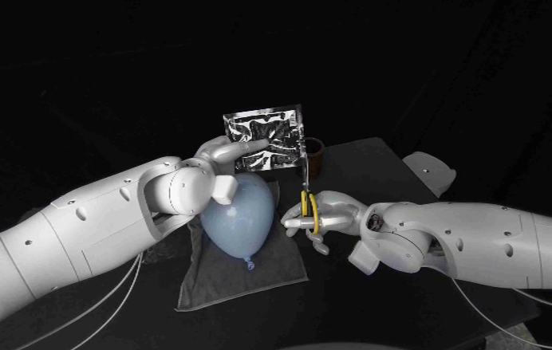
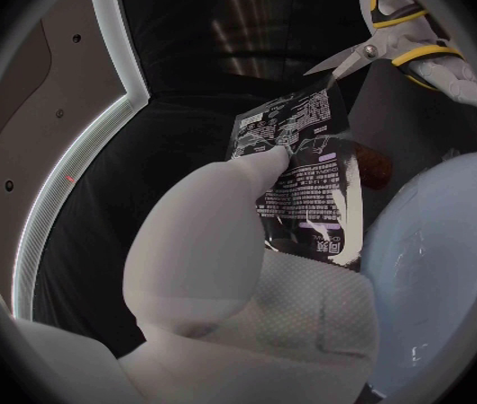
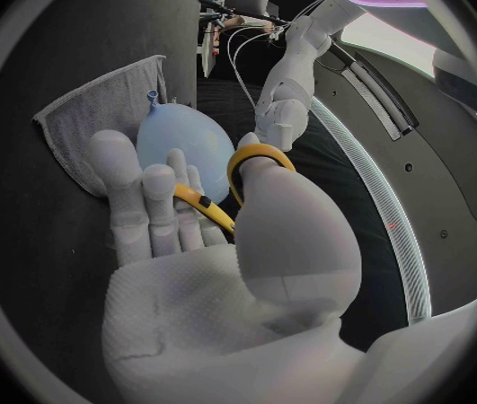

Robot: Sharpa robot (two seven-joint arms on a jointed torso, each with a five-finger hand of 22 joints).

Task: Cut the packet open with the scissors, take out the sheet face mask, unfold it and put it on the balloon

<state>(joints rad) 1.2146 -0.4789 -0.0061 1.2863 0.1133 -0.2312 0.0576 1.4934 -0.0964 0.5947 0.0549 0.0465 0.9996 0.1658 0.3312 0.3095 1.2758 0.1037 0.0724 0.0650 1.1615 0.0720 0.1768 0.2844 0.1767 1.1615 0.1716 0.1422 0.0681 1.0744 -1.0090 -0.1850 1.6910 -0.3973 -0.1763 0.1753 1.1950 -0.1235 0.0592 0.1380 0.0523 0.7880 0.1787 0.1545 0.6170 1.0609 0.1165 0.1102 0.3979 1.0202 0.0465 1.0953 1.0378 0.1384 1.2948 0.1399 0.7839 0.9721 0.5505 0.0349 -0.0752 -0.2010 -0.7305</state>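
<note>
Head view, left to right. Left hand [image 1: 230, 155]: raised above the desk [image 1: 380, 167], thumb and fingers pinching the lower left part of the packet [image 1: 267, 136]. Balloon [image 1: 242, 218]: pale blue, lying on a grey cloth [image 1: 207, 282] just below the left hand, long axis running toward the robot, knot at the near end. Packet: a shiny silver foil square with dark patterning, held upright in the air; the left wrist view shows its other face, black with white print. Scissors [image 1: 307, 194]: long axis runs away from the robot, blades pointing at the packet's right edge; whether they bite it cannot be told. Right hand [image 1: 328, 216]: thumb and fingers through the loops of the yellow handles, part open, just beside the balloon.
</note>
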